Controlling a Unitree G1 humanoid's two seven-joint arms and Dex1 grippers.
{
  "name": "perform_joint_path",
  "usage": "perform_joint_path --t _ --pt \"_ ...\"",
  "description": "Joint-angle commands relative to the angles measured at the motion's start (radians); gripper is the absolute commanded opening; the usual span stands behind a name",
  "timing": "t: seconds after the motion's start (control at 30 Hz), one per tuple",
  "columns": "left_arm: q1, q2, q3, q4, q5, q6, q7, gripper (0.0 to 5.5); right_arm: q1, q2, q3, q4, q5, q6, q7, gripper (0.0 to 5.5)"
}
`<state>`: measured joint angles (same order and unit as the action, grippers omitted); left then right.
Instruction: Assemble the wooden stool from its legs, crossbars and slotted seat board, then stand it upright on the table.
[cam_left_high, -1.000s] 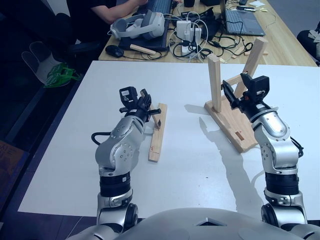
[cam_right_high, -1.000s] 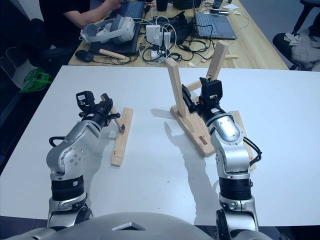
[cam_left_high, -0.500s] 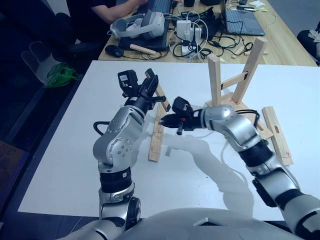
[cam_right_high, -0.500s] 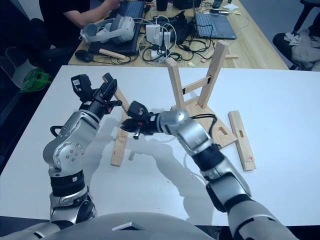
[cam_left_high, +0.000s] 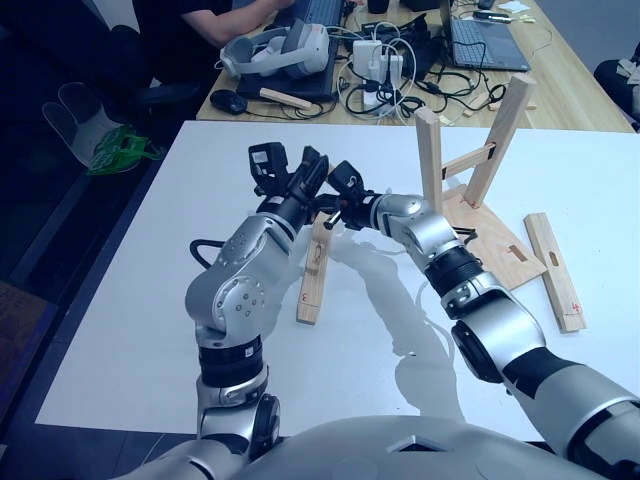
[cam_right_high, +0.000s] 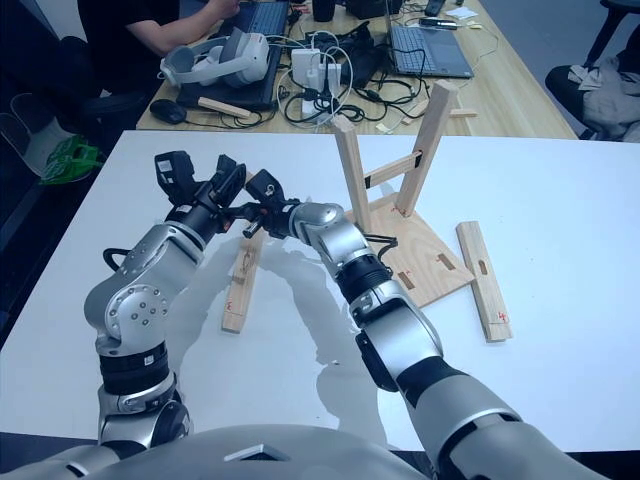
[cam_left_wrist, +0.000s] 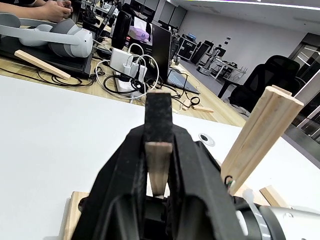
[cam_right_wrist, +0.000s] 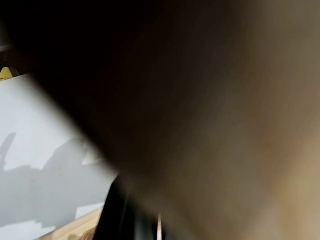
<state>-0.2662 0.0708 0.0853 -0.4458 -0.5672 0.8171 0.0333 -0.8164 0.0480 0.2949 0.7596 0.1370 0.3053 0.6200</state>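
Note:
My left gripper (cam_left_high: 306, 182) is raised over the white table (cam_left_high: 150, 300), shut on a short wooden crossbar (cam_left_wrist: 159, 170) with a dark end. My right arm reaches across the table, and my right gripper (cam_left_high: 341, 193) is right against that crossbar and the left fingers. The right wrist view is a close blur of dark and tan. A long wooden bar (cam_left_high: 313, 275) lies flat below both grippers. At the right, the seat board (cam_left_high: 492, 245) lies flat with two legs (cam_left_high: 430, 165) standing up from it, joined by a crossbar (cam_left_high: 468, 160). A loose leg (cam_left_high: 553, 270) lies beside the board.
A wooden desk (cam_left_high: 570, 100) butts against the table's far edge. It carries a headset (cam_left_high: 275, 50), a mouse (cam_left_high: 228, 100), a tangle of cables (cam_left_high: 385, 75) and a laptop (cam_left_high: 485, 40). A person sits behind it. The nearest strip of the table is bare.
My right arm left the stool, swung left across the table and came down to the left gripper. My left gripper lifted from beside the long bar with the short crossbar in it.

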Motion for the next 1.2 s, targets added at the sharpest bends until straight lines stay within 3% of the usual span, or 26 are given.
perform_joint_path --t 0.03,0.07,0.17,0.37,0.6,0.77,0.97,1.2 --pt "0.026 0.098 -0.072 -0.062 0.11 -0.01 -0.019 0.4 0.179 -0.147 0.011 -0.283 -0.026 0.202 0.03 0.0" --pt "0.034 0.113 -0.088 -0.078 0.127 -0.01 -0.025 0.4 0.253 -0.197 -0.007 -0.41 -0.014 0.287 0.028 0.0" --pt "0.074 0.116 -0.094 -0.102 0.139 0.031 -0.012 0.4 0.383 -0.267 -0.202 -0.697 0.097 0.521 -0.04 0.0" --pt "0.105 0.143 -0.101 -0.109 0.197 0.16 0.04 0.4 0.479 -0.253 -0.447 -0.857 0.196 0.613 -0.176 0.0" --pt "0.081 0.148 -0.091 -0.163 0.22 0.286 0.041 0.4 0.461 -0.235 -0.473 -0.82 0.246 0.611 -0.215 0.0" --pt "0.041 0.145 -0.006 -0.223 0.183 0.378 0.015 0.4 0.462 -0.236 -0.483 -0.813 0.263 0.604 -0.235 0.0" --pt "0.028 0.052 0.104 -0.228 0.118 0.521 -0.009 0.4 0.469 -0.235 -0.488 -0.812 0.289 0.61 -0.248 0.0" --pt "0.034 0.005 0.123 -0.213 0.128 0.568 -0.004 0.4 0.466 -0.239 -0.482 -0.801 0.303 0.608 -0.252 0.0"
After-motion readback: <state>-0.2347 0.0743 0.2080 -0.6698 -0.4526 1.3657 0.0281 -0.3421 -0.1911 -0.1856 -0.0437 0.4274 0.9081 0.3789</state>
